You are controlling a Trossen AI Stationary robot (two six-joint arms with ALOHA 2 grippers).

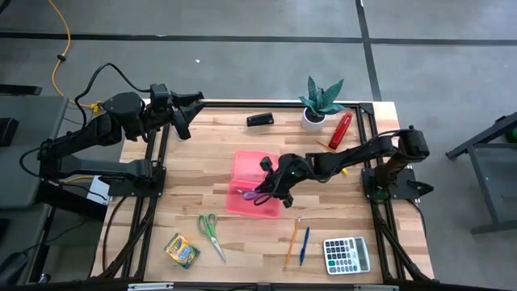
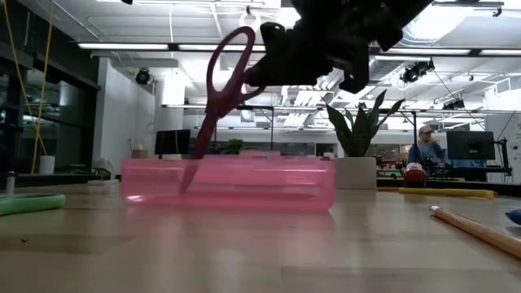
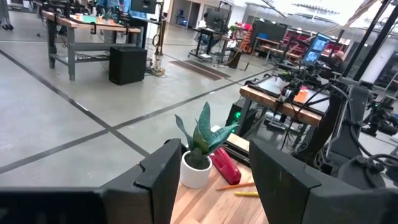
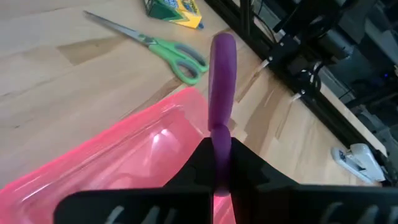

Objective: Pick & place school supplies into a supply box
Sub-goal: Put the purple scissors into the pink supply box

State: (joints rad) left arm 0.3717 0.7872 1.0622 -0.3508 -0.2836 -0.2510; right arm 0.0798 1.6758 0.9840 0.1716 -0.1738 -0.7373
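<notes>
My right gripper [image 1: 273,184] is shut on the pink/purple-handled scissors [image 2: 221,98] over the translucent pink supply box [image 1: 246,166], which lies flat and open at the table's middle. The scissors' blades slant down toward the box [image 2: 244,183]. The green-handled scissors [image 1: 212,233], orange pencil [image 1: 292,240] and blue pen [image 1: 304,245] lie flat near the table's near edge. My left gripper [image 3: 211,168] is open and empty, raised at the table's far left corner [image 1: 182,121]. My right gripper pinches the scissors' handle end [image 4: 221,146] between its two fingers. One purple handle loop [image 4: 222,68] sticks out past the fingertips. The scissors are tilted, blades down, their tip [image 2: 186,183] showing behind the box's near wall; whether it touches the box I cannot tell.
A grey calculator [image 1: 346,255] lies at the near right and a crayon box [image 1: 182,250] at the near left. A potted plant [image 1: 321,101], a red item [image 1: 341,129] and a black stapler [image 1: 260,120] stand along the far edge. A person shows in the room beyond the table [image 2: 425,145].
</notes>
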